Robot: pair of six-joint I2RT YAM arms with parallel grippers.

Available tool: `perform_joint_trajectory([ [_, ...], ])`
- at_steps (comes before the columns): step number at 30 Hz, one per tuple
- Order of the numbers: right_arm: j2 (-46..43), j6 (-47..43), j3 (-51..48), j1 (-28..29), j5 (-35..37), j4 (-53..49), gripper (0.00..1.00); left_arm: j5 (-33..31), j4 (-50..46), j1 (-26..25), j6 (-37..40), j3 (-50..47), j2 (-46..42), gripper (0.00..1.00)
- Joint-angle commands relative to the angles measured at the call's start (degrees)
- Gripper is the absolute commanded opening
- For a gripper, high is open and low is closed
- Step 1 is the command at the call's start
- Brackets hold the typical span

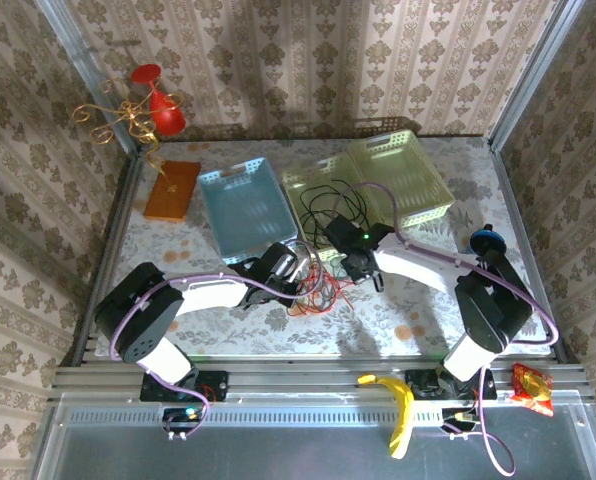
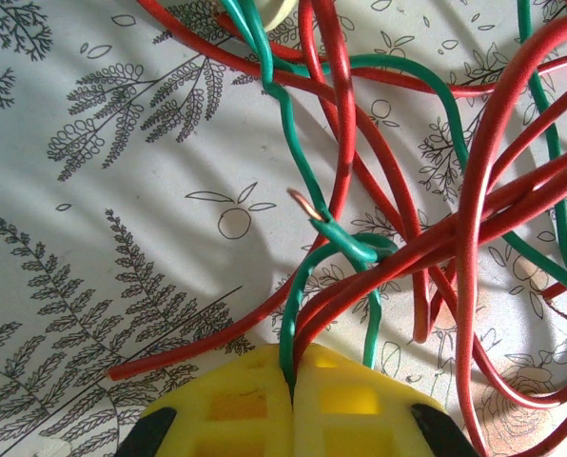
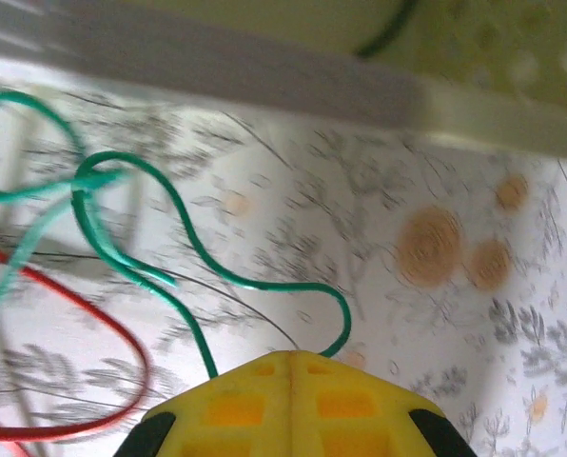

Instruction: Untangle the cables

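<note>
The left gripper (image 2: 291, 379) has its 2 yellow fingers pressed together, and a strand of the green cable (image 2: 358, 249) runs straight into the seam between them, pinched there. Just ahead of the tips this cable makes a tight kink, and a bare copper end (image 2: 307, 204) curls up beside it. Several loops of the red cable (image 2: 470, 267) crowd ahead and to the right of the fingers, crossing over and under the green on the patterned table (image 2: 122, 238).

The right gripper (image 3: 291, 367) also has its fingers together. A green loop lies ahead of it, and its 2 ends disappear behind the fingertips, 1 on each side of the seam; I cannot tell whether it is pinched. A red loop lies to the left.

From above, both grippers meet at the tangle, and beyond them the black cable (image 1: 329, 186) loops onto the yellow-green basket (image 1: 423, 150), beside a blue basket (image 1: 240, 205).
</note>
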Motion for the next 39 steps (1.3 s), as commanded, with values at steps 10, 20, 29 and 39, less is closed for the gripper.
perform_joint_trajectory([
  [10, -12.5, 10.3, -9.2, -15.7, -1.8, -3.5, 0.00, -0.7, -3.8, -0.8, 2.4, -0.1, 2.5, 0.00],
  [20, -15.7, 8.9, -9.9, -19.2, -11.3, 1.1, 0.00, -8.2, -6.1, -0.9, 5.5, -0.1, -8.0, 0.58],
  [29, -15.3, 10.2, -9.5, -19.1, -13.5, 2.2, 0.00, -4.5, -7.9, -1.0, 13.6, 7.5, -18.5, 0.69],
  [39, -17.9, 14.0, -7.1, -22.0, -16.8, 1.2, 0.00, -0.8, -3.8, -7.4, 19.3, 24.2, 6.7, 0.62],
])
